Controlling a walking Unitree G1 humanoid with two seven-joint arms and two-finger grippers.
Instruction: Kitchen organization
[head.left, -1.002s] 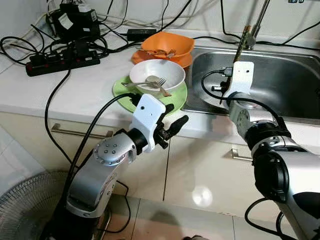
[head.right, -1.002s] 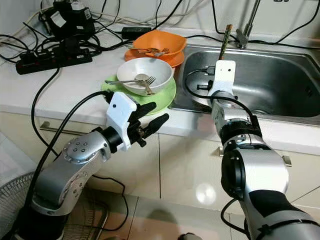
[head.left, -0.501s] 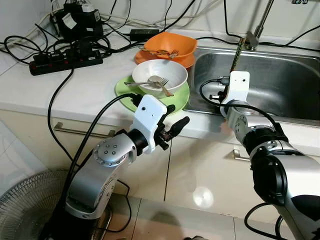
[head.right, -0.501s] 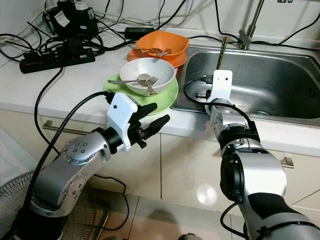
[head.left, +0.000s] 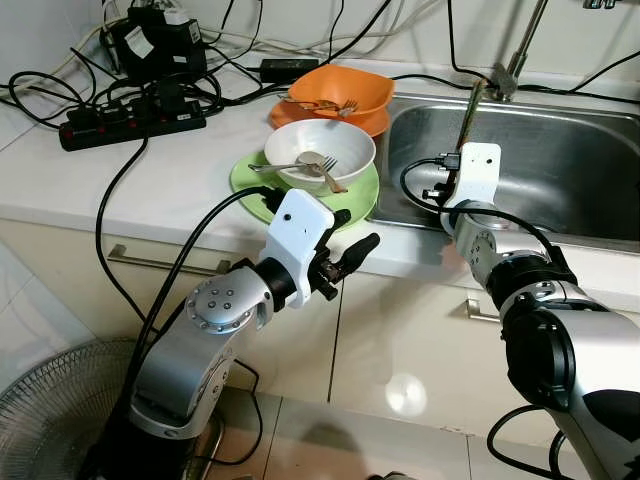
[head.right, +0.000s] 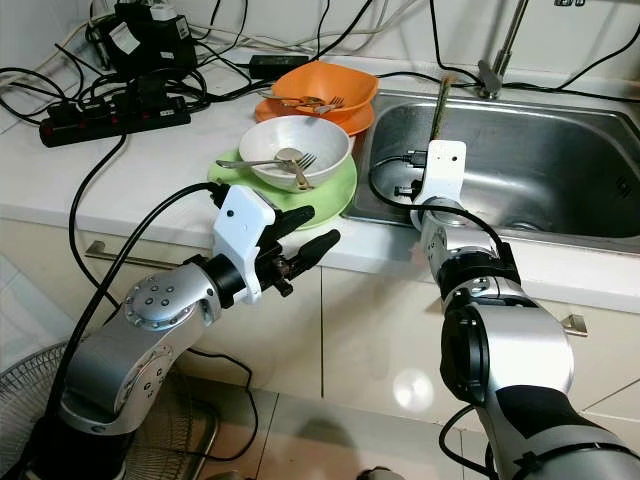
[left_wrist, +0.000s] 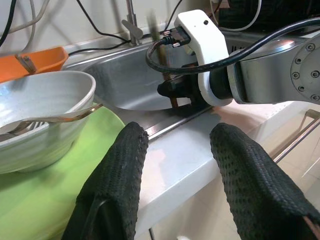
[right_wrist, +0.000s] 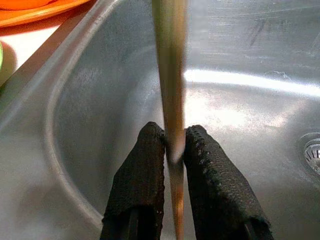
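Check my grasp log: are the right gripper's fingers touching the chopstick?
Touching. In the right wrist view, both fingers press against the chopstick with no gap, above the sink.

Head pair: set high, facing forward and down over the surface (head.left: 150, 190) and sink (head.left: 560, 160), both arms in frame; the two eyes offset sideways, sharing one scene.
Left wrist view: low at the surface's front edge, facing along the left pincer (left_wrist: 175, 165) toward the sink; close to the green plate (left_wrist: 55, 195) and white bowl (left_wrist: 40, 115).
Right wrist view: inside the sink mouth, facing down along the right pincer (right_wrist: 172, 145) at the basin, very near.
Shared by left wrist and head views: right arm's white wrist housing (left_wrist: 205, 45), bowl, plate, sink.
Shared by right wrist and head views: basin, orange plate (right_wrist: 30, 12), thin stick (right_wrist: 170, 75).
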